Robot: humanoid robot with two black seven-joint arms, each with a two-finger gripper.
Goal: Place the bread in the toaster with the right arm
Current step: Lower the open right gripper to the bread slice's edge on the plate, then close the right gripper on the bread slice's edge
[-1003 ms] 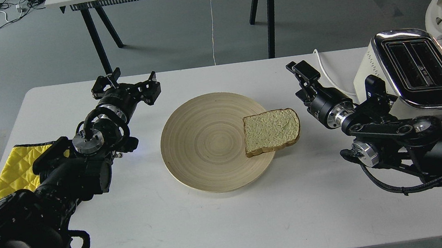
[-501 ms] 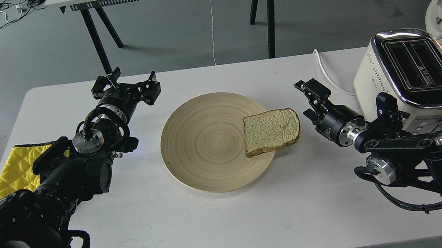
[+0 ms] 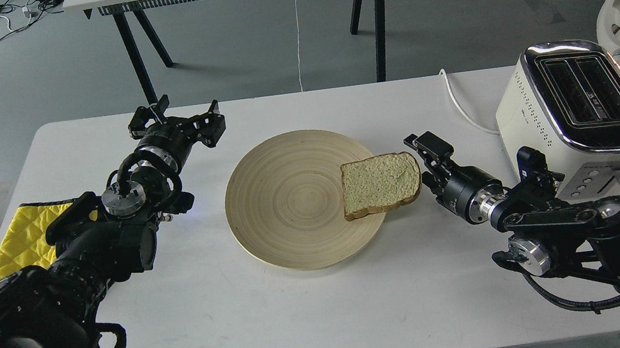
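A single slice of pale yellowish sandwich bread with a brown crust (image 3: 380,183) lies flat on the right side of a round, light wooden plate (image 3: 289,200), its rounded top pointing right and reaching just past the plate's rim. The plate sits in the middle of a white surface (image 3: 315,309).

The right black robot arm (image 3: 576,224) comes in low from the right edge, and its black claw (image 3: 425,155) sits just beside the bread's right edge, very near the crust; whether it touches, I cannot tell. Seen almost end-on and dark, its fingers are still apart and empty, so it is released, not clenched.

The cream-white two-slot toaster with a shiny chrome top (image 3: 573,100) stands at the surface's far right, slots up, behind the right arm.

The left claw (image 3: 185,120) hangs over the surface left of the plate, fingers spread apart and holding nothing. A yellow quilted cloth (image 3: 16,239) lies at the left edge.
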